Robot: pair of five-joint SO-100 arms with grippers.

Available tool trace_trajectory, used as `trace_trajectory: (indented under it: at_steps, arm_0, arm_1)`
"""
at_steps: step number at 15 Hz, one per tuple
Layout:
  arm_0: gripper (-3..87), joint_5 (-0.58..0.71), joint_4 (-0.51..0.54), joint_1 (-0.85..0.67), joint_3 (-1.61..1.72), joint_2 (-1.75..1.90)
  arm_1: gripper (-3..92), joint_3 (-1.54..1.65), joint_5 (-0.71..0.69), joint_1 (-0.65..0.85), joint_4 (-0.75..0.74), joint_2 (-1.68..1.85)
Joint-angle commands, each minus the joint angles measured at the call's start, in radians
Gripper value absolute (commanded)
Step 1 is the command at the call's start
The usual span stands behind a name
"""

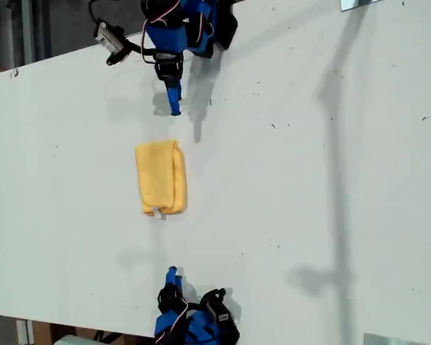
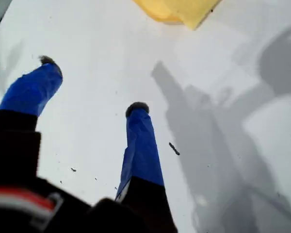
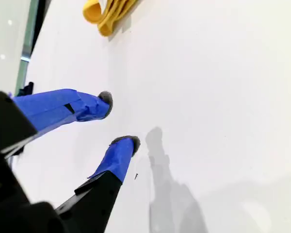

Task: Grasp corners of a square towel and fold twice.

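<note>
the towel (image 1: 160, 177) lies on the white tabletop (image 1: 309, 180) as a narrow yellow-orange packet, layered on itself, with a small white tag (image 1: 158, 213) poking out at the end nearer the exterior view's bottom. it sits left of centre in the exterior view, between the two arms and well apart from both. to my eye the folding looks done, or nearly so; whether that counts as two clean folds i can't swear to from here, though one long edge shows stacked layers.

the first pincer (image 2: 92, 85) hangs over bare tabletop with its blue-taped fingers (image 2: 143, 145) spread wide and nothing between them; just a corner of the cloth shows far ahead of it. the second pincer (image 3: 120, 120) is also released, fingertips parted and empty, with the folded edge of the towel visible a good way off. i can't say for sure from the wrist views which arm in the exterior view is which.

so the step in hand seems to be the retreat after letting go. if anything is left, it would call for a check that the layers sit square, and otherwise simply parking both arms clear without brushing the cloth.
</note>
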Motion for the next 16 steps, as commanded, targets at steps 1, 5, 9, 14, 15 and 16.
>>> trace_trajectory:
  at_steps: [1, 5, 9, 14, 15, 16]
  arm_0:
    - [13.4, -0.008, 0.012, 0.052, -0.009, 0.006]
    - [9.2, -0.319, 0.012, 0.172, 0.049, 0.008]
    - [3.3, -0.356, -0.008, 0.324, 0.057, 0.008]
    - [3.2, 0.057, -0.011, 0.227, 0.060, 0.008]
    - [3.2, 0.057, -0.011, 0.224, 0.060, 0.008]
    - [3.2, 0.057, -0.011, 0.224, 0.060, 0.008]
  arm_1:
    - [18.7, 0.034, 0.078, 0.048, 0.037, 0.031]
    - [17.1, 0.052, 0.380, 0.109, 0.215, 0.031]
    - [17.3, 0.060, 0.549, 0.144, 0.176, 0.031]
    - [17.3, 0.051, 0.345, 0.290, 0.213, 0.031]
    - [17.3, 0.051, 0.345, 0.291, 0.213, 0.031]
    - [17.3, 0.051, 0.345, 0.290, 0.213, 0.031]
